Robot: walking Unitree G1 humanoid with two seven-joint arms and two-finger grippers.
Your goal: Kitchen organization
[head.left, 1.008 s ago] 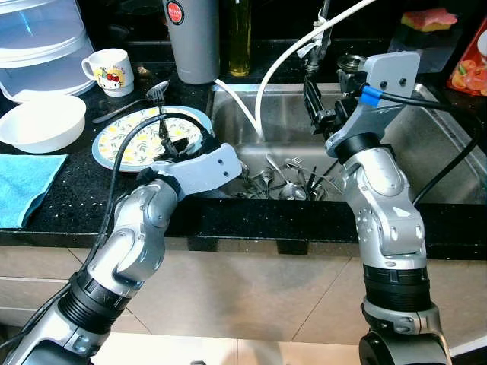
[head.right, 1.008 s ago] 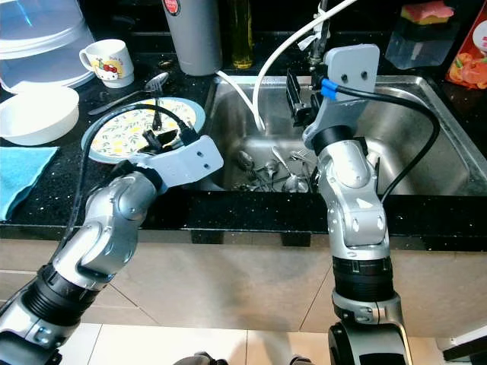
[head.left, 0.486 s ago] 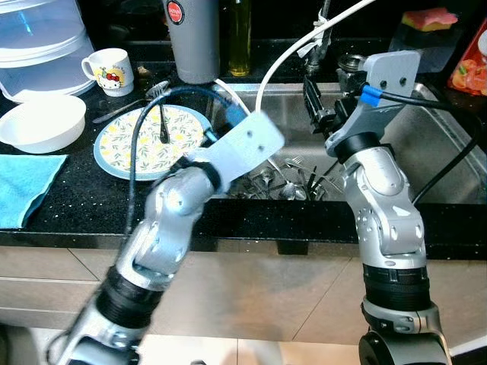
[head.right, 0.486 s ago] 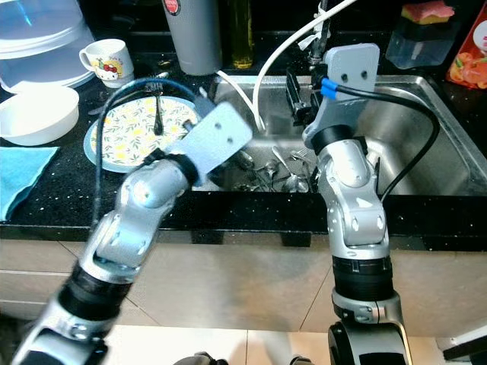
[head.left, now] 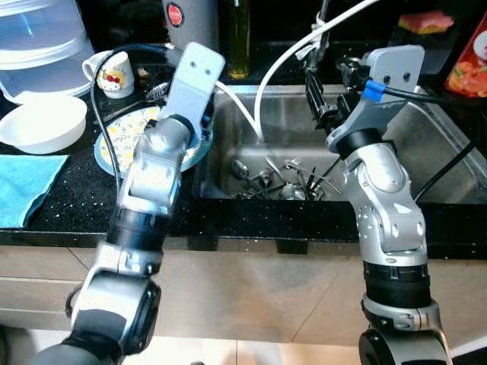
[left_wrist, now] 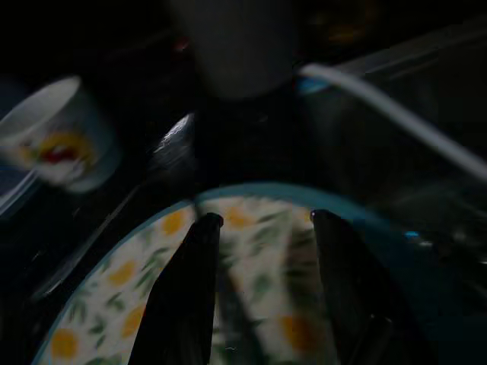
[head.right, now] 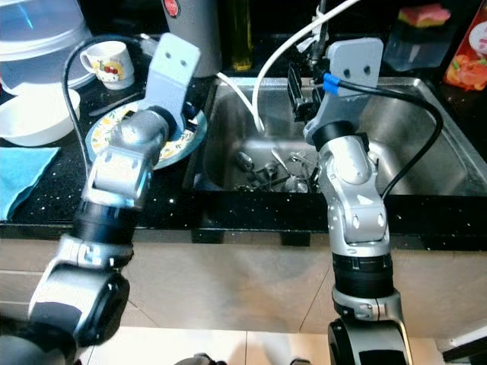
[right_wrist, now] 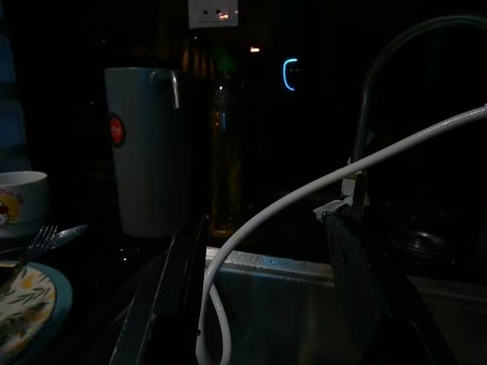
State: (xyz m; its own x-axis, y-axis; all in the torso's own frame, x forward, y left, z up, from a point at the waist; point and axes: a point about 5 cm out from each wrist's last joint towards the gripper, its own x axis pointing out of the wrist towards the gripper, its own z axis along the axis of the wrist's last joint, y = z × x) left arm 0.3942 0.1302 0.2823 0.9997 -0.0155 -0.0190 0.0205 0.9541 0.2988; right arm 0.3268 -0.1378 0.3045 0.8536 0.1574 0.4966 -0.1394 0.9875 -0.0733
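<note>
At the far left of the black tabletop (head.left: 68,205) lies a blue cloth (head.left: 23,186), with a white bowl (head.left: 42,122) just beyond it and a clear plastic container (head.left: 38,42) at the far edge. To their right stands a white mug (head.left: 114,72) with a cartoon print, and near it a spoon (left_wrist: 171,148) lies on the tabletop just off the far rim of the flowered plate (head.left: 114,141). The plate, blue-rimmed with yellow blossoms, rests on the tabletop beside the sink's left edge. The left hand (left_wrist: 262,293) hangs over this plate, its two black fingers (left_wrist: 186,296) spread apart with nothing between them; a fork (right_wrist: 34,243) lies on the plate. Beyond the plate stands a grey canister (head.left: 194,30) with a red badge, and a bottle of yellow liquid (head.left: 238,42) is just to its right. A white hose (head.left: 281,68) arcs over the steel sink (head.left: 426,152), whose basin holds a heap of spoons and forks (head.left: 281,182) near its near wall. The right hand (right_wrist: 262,296) is raised above the far part of the sink by the tap, fingers (right_wrist: 171,296) parted and empty. On the far right sit a sponge (head.left: 426,21) and an orange packet (head.left: 470,65).
</note>
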